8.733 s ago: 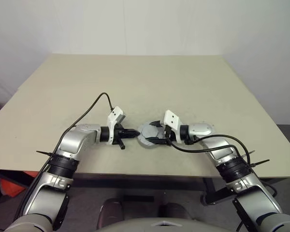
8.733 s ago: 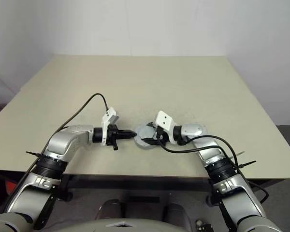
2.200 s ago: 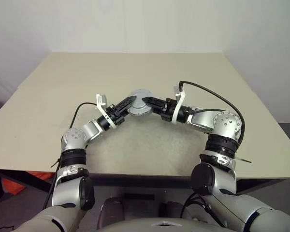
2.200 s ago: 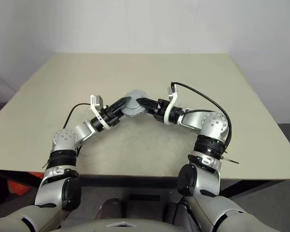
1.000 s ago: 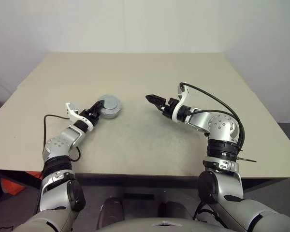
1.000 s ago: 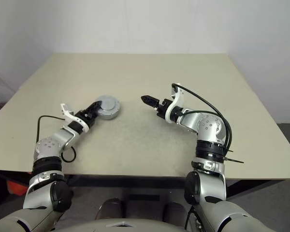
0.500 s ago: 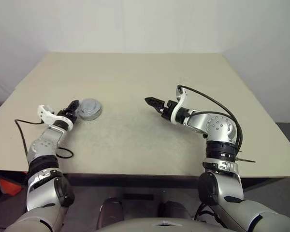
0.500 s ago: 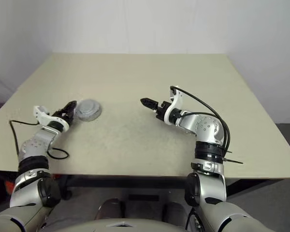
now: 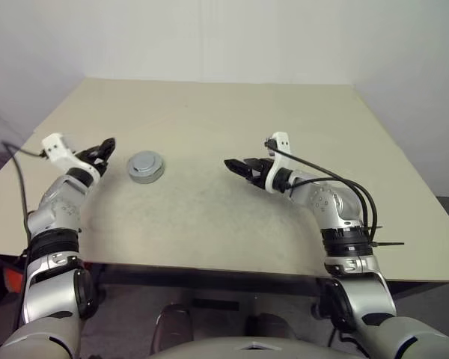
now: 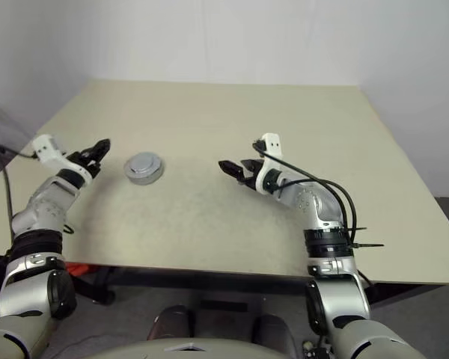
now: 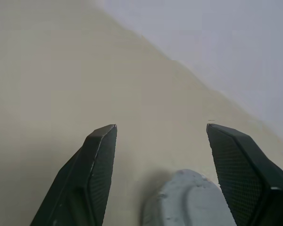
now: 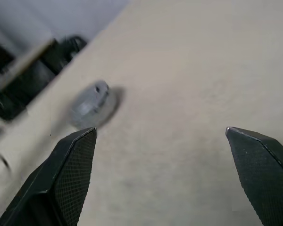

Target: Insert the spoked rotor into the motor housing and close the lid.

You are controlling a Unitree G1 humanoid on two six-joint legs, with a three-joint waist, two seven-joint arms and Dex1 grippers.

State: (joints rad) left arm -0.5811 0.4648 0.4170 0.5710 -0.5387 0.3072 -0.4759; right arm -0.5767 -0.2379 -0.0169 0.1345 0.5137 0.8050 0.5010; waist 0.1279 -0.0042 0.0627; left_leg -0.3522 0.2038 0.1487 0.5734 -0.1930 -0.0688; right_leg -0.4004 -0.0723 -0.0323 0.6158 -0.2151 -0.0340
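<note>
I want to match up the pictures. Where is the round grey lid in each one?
Left eye view: the lid lies on the table, left of middle.
Right eye view: same spot.
Left wrist view: low, ahead of the left gripper.
Right wrist view: blurry, far off.
Shared landmark: the beige table.

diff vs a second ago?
The left gripper has let go of the closed motor, which it had carried to the table's left side, and drawn back, open. The right gripper stays open mid-table, holding nothing.
</note>
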